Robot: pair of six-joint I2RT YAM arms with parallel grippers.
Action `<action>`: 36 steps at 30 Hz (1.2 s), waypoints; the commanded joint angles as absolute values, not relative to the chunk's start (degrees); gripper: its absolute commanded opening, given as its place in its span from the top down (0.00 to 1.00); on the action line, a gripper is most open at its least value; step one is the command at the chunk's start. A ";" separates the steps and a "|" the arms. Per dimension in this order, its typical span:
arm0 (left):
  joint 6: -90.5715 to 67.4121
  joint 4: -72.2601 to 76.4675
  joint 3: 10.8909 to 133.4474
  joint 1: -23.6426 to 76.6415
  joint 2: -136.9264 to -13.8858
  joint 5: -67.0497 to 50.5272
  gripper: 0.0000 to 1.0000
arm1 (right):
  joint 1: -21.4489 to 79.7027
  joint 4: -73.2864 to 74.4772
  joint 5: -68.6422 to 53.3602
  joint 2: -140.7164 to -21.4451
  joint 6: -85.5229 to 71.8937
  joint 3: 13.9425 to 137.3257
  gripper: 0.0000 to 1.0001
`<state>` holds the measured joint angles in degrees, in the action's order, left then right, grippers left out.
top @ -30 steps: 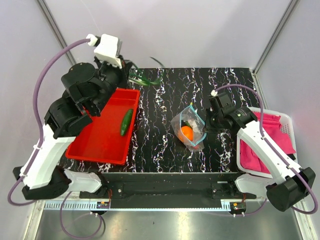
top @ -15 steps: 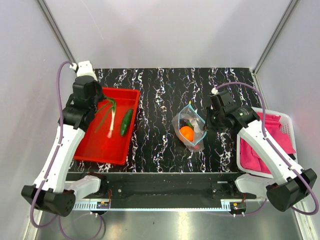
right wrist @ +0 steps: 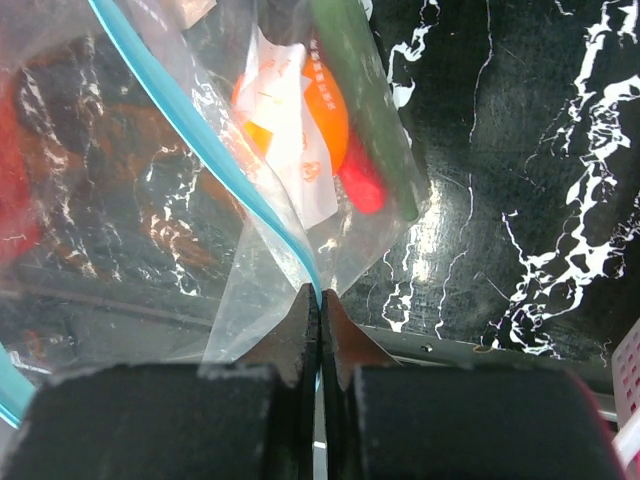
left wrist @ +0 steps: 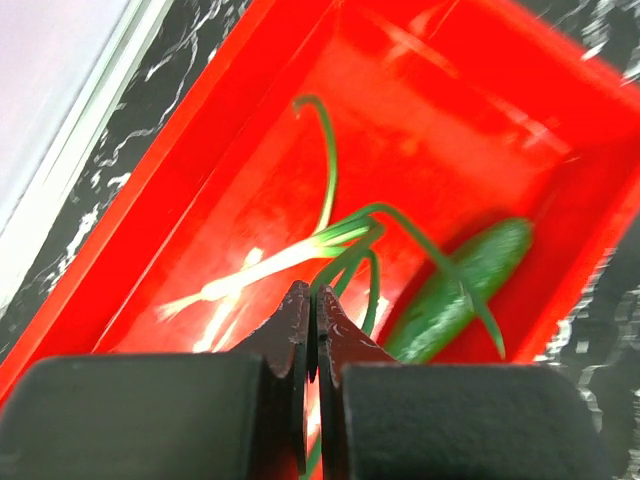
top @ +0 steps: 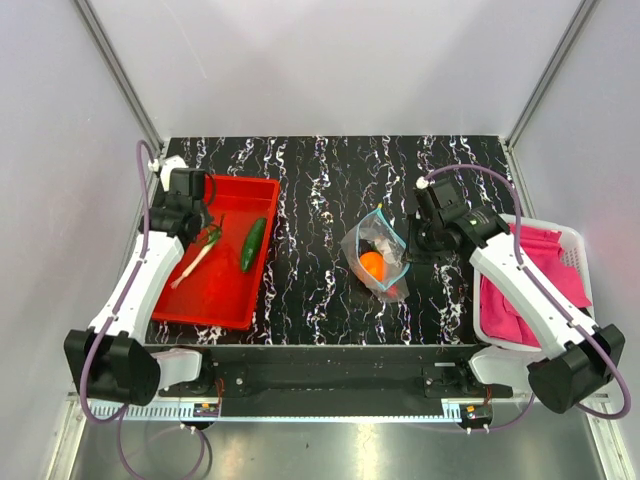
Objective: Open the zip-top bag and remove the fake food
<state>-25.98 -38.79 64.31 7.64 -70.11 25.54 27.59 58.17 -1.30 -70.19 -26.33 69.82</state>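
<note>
Top external view, from the left: the red tray [top: 200, 320] sits along the left edge of the tabletop [top: 320, 190]. It holds two pieces of the fake food, the green onion [top: 190, 265] and, toward its right wall, the cucumber [top: 252, 244]. The left pincer [top: 207, 236] hangs low over the tray's back half. In the left wrist view it is clenched, with the onion's leaves running up to its tips and a green sliver showing in the seam between the fingers, so it looks to be pinching a leaf.

Right of centre lies the zip-top bag [top: 378, 258], its mouth seemingly open. The orange fruit [top: 372, 264], a red chili [right wrist: 360, 185] and a dark green piece [right wrist: 375, 110] are inside. The right pincer [right wrist: 313, 295] is clamped on the bag's teal zip strip [right wrist: 205, 150]. Off the right edge stands a white basket [top: 548, 226] with a pink cloth [top: 545, 275].

By my reading the job is about half done: the bag is open and two pieces are out, but three are left inside.

There is bare tabletop between tray and bag and along the back edge, which gives a free lane for carrying. The left arm works close to the left wall, and the right arm lies between bag and basket.
</note>
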 commanded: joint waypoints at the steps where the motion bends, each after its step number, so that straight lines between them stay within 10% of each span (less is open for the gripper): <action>1: -25.49 -40.34 65.57 7.47 -70.75 28.14 0.87 | 27.25 55.99 -2.72 -71.54 -24.44 72.51 1.00; 3: -24.53 -40.43 65.30 7.47 -70.75 26.99 0.56 | 27.25 55.72 -2.99 -71.54 -23.82 72.42 1.00; 8: -23.03 -40.96 65.74 7.47 -66.89 15.41 0.27 | 27.33 54.32 -3.87 -71.10 -21.98 70.93 1.00; 17: -33.36 -19.67 57.58 21.59 -55.47 -18.89 0.37 | 27.25 49.31 -5.79 -66.80 -21.71 68.82 1.00; 27: -29.54 -0.18 58.51 57.80 -62.91 1.56 0.43 | 27.25 44.82 -15.38 -65.74 -25.14 68.37 1.00; 36: -35.86 -11.78 71.10 59.85 -77.61 12.98 0.58 | 27.25 46.49 -15.65 -66.72 -24.87 71.46 1.00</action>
<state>-33.71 -10.24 67.88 59.68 -78.26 2.61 27.55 47.22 -14.44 -67.94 -24.40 68.62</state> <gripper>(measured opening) 0.436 0.010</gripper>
